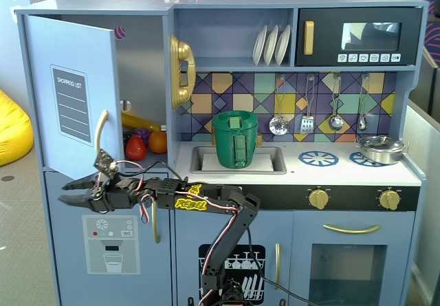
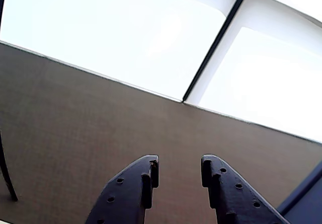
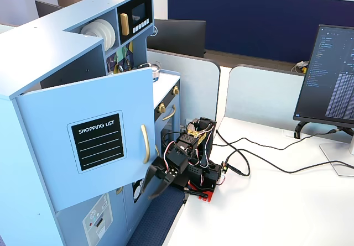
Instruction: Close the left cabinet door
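The left cabinet door (image 1: 72, 103) is light blue with a black "SHOPPING LIST" panel and a curved gold handle (image 1: 102, 130). It stands swung open, away from the cabinet front, in both fixed views (image 3: 83, 141). My gripper (image 1: 65, 192) is open and empty. It reaches out level to the left, just below the door's lower edge and under the handle. In a fixed view it (image 3: 152, 189) hangs below the handle (image 3: 145, 144), apart from it. The wrist view shows my open gripper (image 2: 180, 166) against a brown partition; the door is out of that view.
Toy fruit (image 1: 136, 146) lies inside the open cabinet. The lower door with the ice-dispenser graphic (image 1: 110, 244) is behind my gripper. A gold phone (image 1: 182, 72) and a green pot (image 1: 235, 139) are to the right. Cables (image 3: 260, 157) and a monitor (image 3: 332, 74) are on the white desk.
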